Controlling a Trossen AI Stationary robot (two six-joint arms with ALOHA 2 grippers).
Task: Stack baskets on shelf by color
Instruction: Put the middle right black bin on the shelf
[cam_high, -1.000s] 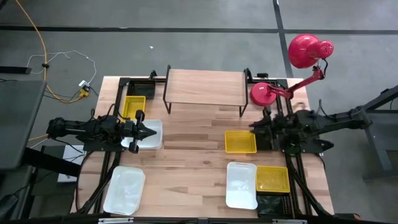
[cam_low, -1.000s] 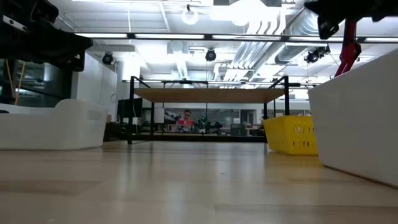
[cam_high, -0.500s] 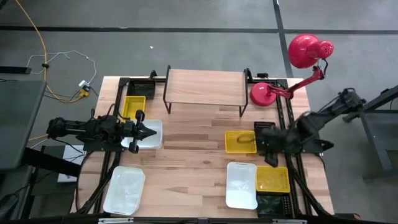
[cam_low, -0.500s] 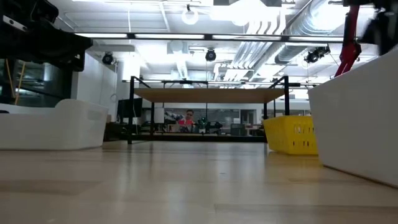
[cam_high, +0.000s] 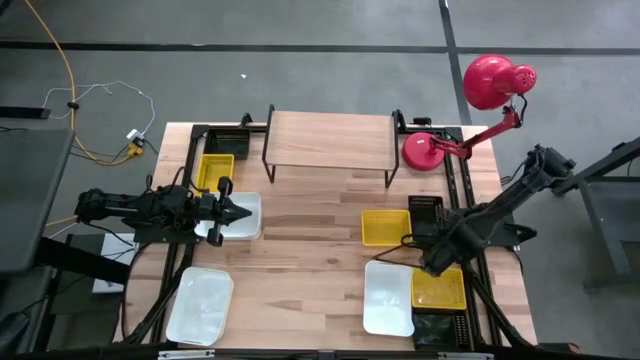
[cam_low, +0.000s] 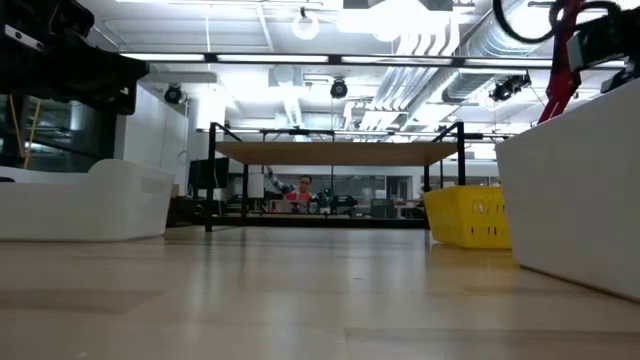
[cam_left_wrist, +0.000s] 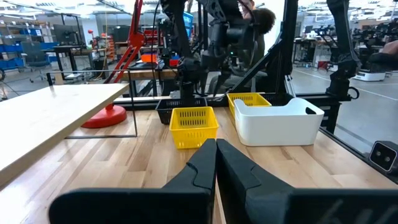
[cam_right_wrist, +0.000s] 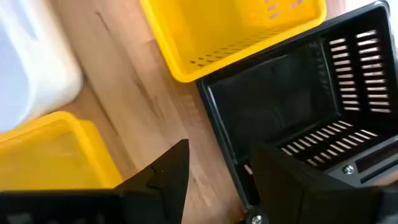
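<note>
right claw (cam_right_wrist: 217, 165) open over black basket (cam_right_wrist: 298, 106) beside yellow basket (cam_high: 386, 228), right desk | shelf (cam_high: 327, 140) far, bare | left claw (cam_left_wrist: 216, 163) shut | risk: I clip black rim

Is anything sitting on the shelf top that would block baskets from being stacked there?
Nothing visible. In the high view the shelf top shows bare wood, and the table strip between it and the nearest yellow basket holds nothing.
</note>
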